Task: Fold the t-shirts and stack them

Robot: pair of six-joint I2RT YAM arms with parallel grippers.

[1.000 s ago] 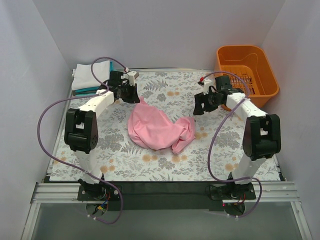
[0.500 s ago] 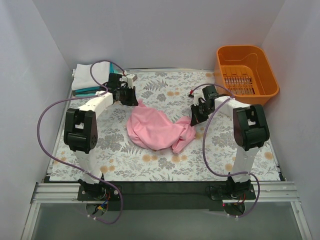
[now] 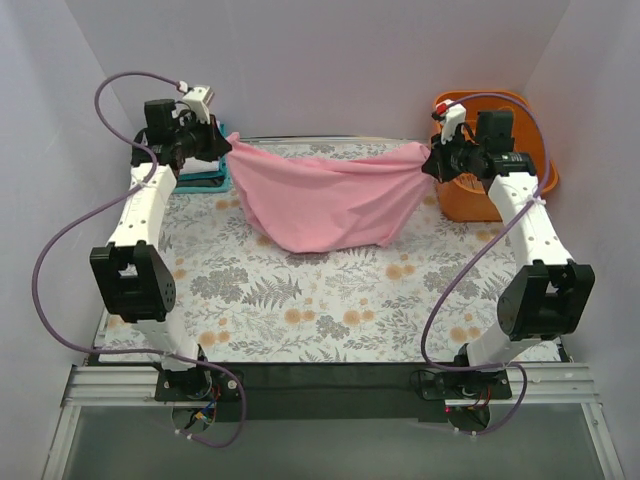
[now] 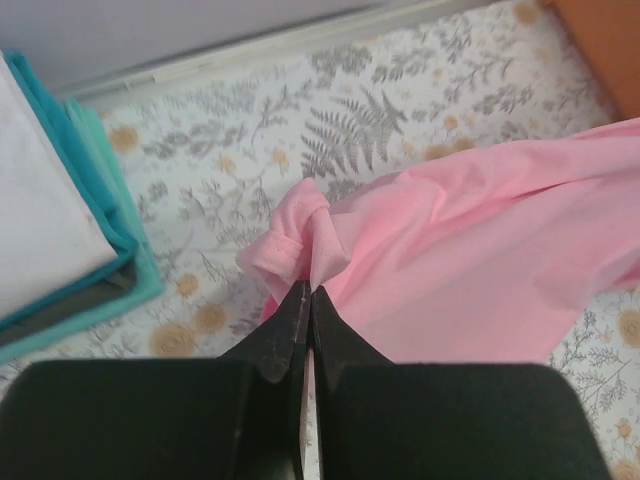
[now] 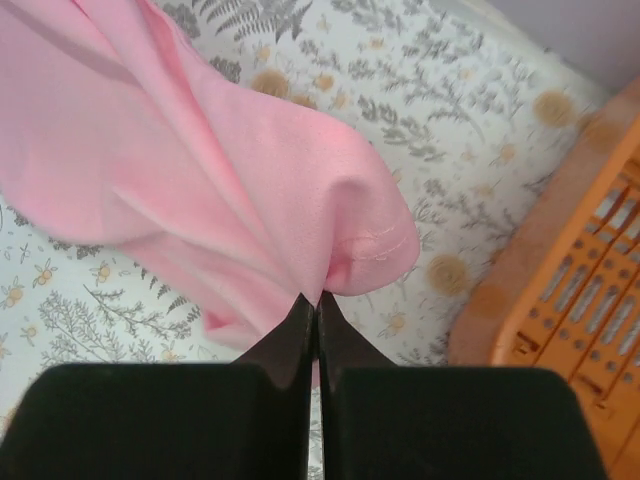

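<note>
The light pink t-shirt (image 3: 325,200) hangs stretched in the air between both arms, sagging in the middle down to the floral table. My left gripper (image 3: 226,146) is shut on its left end, and the pinched bunch of pink t-shirt (image 4: 300,235) shows just past the left gripper (image 4: 307,291). My right gripper (image 3: 430,160) is shut on the right end, where the pink t-shirt (image 5: 250,180) is pinched at the tips of the right gripper (image 5: 316,300). A folded white t-shirt (image 4: 40,230) lies on a folded teal t-shirt (image 4: 110,225) at the back left.
An orange plastic basket (image 3: 530,150) stands at the back right, just behind my right arm; its slatted wall (image 5: 575,270) is close to the fingers. White walls close in the table on three sides. The floral cloth (image 3: 330,300) covers the table.
The right gripper has shut on the shirt's right end. Both arms have risen and swung outward toward the back, lifting the crumpled shirt off the table and stretching it wide.
</note>
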